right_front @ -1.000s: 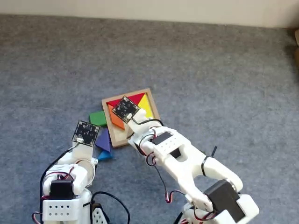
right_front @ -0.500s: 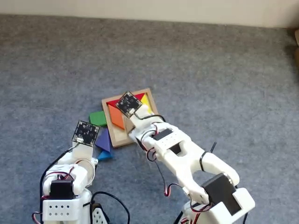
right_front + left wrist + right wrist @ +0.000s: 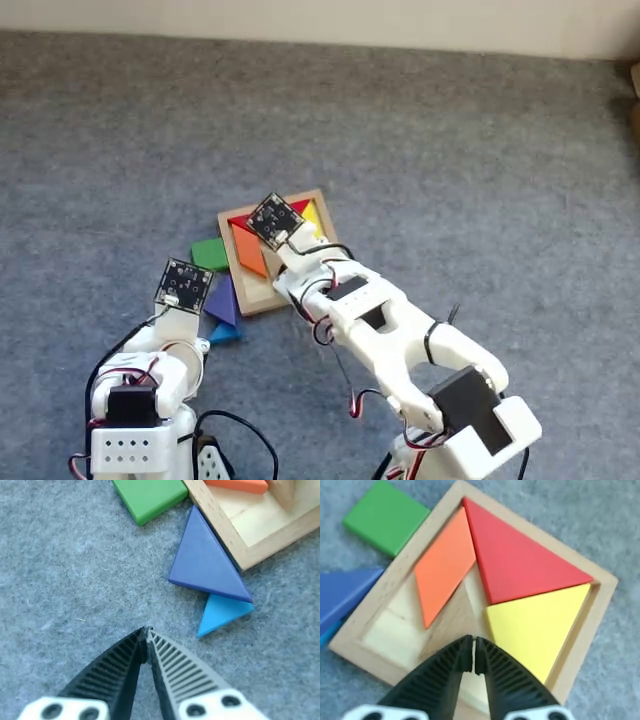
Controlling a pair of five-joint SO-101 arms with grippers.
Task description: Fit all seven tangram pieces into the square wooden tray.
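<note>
Four pieces (red triangle, yellow triangle, orange parallelogram, plain wooden triangle) sit in the square wooden tray; green square, dark-blue triangle and light-blue triangle lie beside it. Left end effector and right end effector: closed, empty.

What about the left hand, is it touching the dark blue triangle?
Apart. The left wrist view shows the left hand shut, with bare grey carpet between its tips and the dark blue triangle.

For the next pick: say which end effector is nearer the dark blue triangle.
Left. The left end effector is over carpet just short of the dark blue triangle; the right end effector, over the tray.
</note>
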